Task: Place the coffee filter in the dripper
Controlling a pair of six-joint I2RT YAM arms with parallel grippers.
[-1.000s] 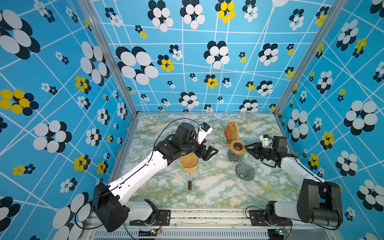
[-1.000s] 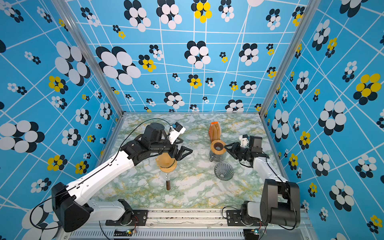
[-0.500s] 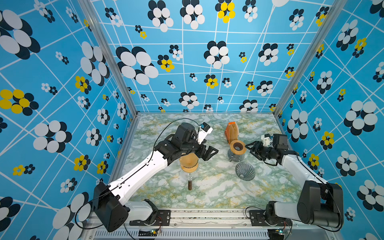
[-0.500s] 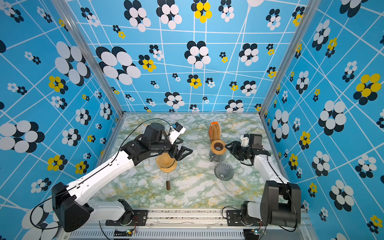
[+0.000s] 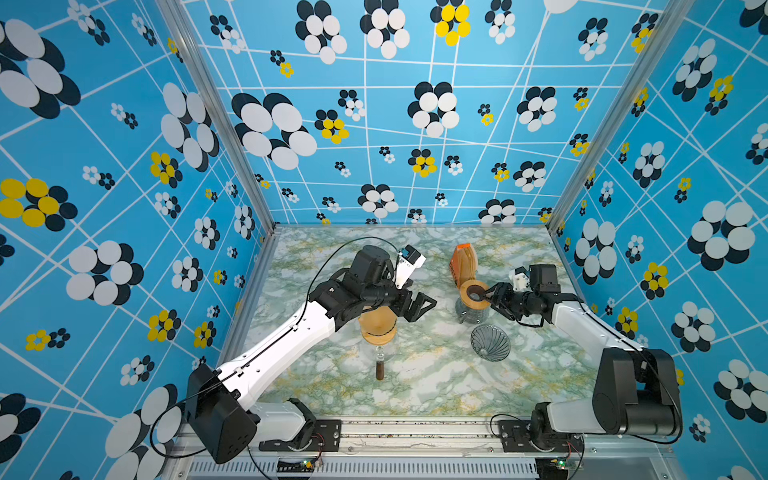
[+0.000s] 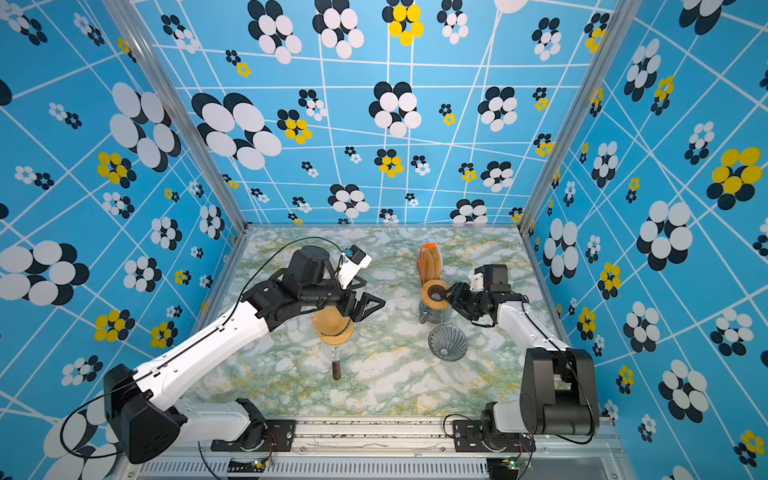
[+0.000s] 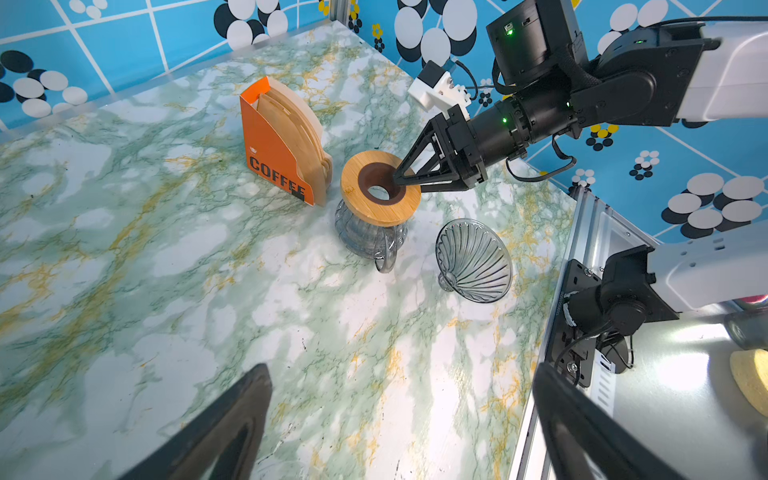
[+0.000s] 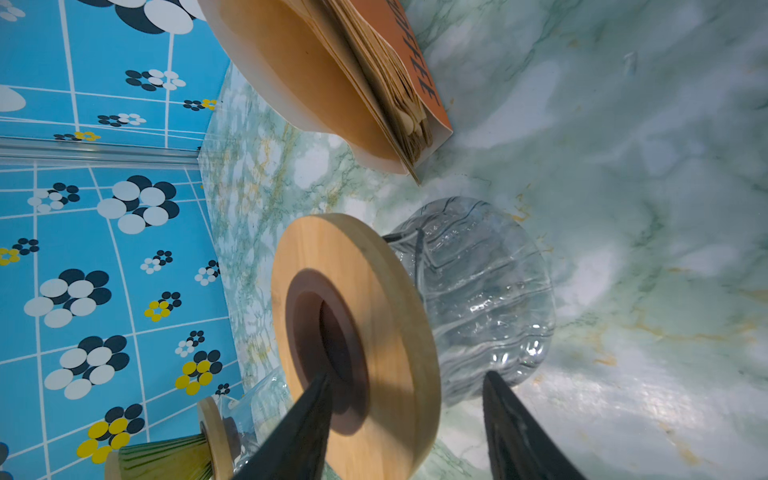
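Note:
An orange box marked COFFEE [image 5: 462, 264] [image 6: 430, 262] [image 7: 278, 149] stands at the back of the table. It holds a stack of tan coffee filters [image 7: 299, 120] [image 8: 374, 70]. The dripper [image 5: 490, 343] [image 6: 448, 343] [image 7: 473, 259], a ribbed glass cone, lies tilted on the marble, holding nothing. My right gripper [image 5: 490, 302] [image 6: 449, 302] [image 7: 409, 183] [image 8: 407, 376] is open astride the rim of a wooden ring [image 5: 464, 291] [image 8: 390, 316]. One finger rests by the ring's hole and the other stands clear of its edge. My left gripper [image 5: 422, 309] [image 6: 371, 311] [image 7: 401, 374] hangs wide open, holding nothing.
The wooden ring sits on a ribbed glass vessel with a handle [image 7: 370, 237] [image 8: 490, 291], beside the filter box. Under my left arm stands a glass jar with a wooden lid [image 5: 376, 328], with a brown stick [image 5: 379, 370] in front of it. A green ribbed piece is part of the jar's top.
My right gripper has edged left toward the wooden ring and its jaws stand wider apart. The left arm has not moved.

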